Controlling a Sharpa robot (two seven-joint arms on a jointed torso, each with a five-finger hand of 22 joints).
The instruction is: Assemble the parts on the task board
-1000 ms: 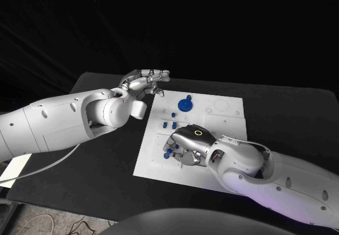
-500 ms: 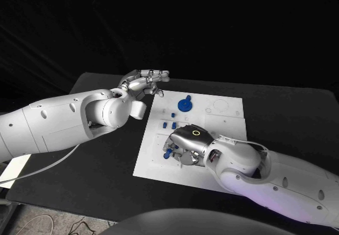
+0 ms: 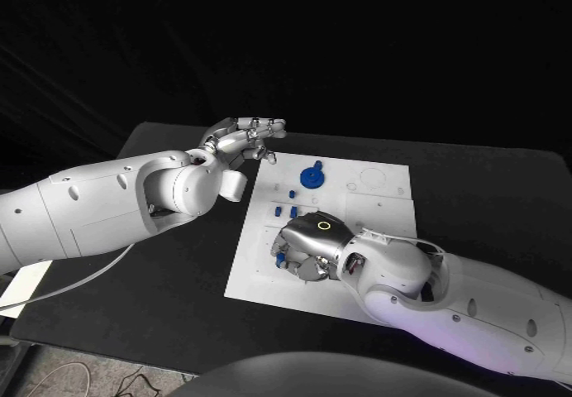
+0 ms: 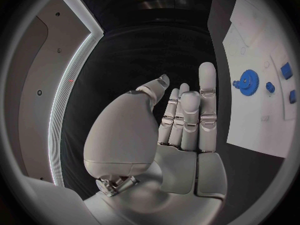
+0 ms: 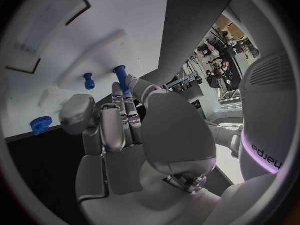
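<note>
Creeping leftward across the board (image 3: 379, 213), the right hand (image 3: 312, 244) is sitting nearer the board's left side than a second ago, palm down over the small blue parts. Its fingers (image 5: 119, 110) are reaching to a blue peg (image 5: 120, 75); whether they are pinching it, I cannot tell. A second peg (image 5: 88, 80) is standing just beside. The blue gear (image 3: 312, 176) is lying at the board's far end, unmoved. The left hand (image 3: 245, 137) is still hovering off the board's far left corner, fingers partly curled and a little apart, holding nothing.
</note>
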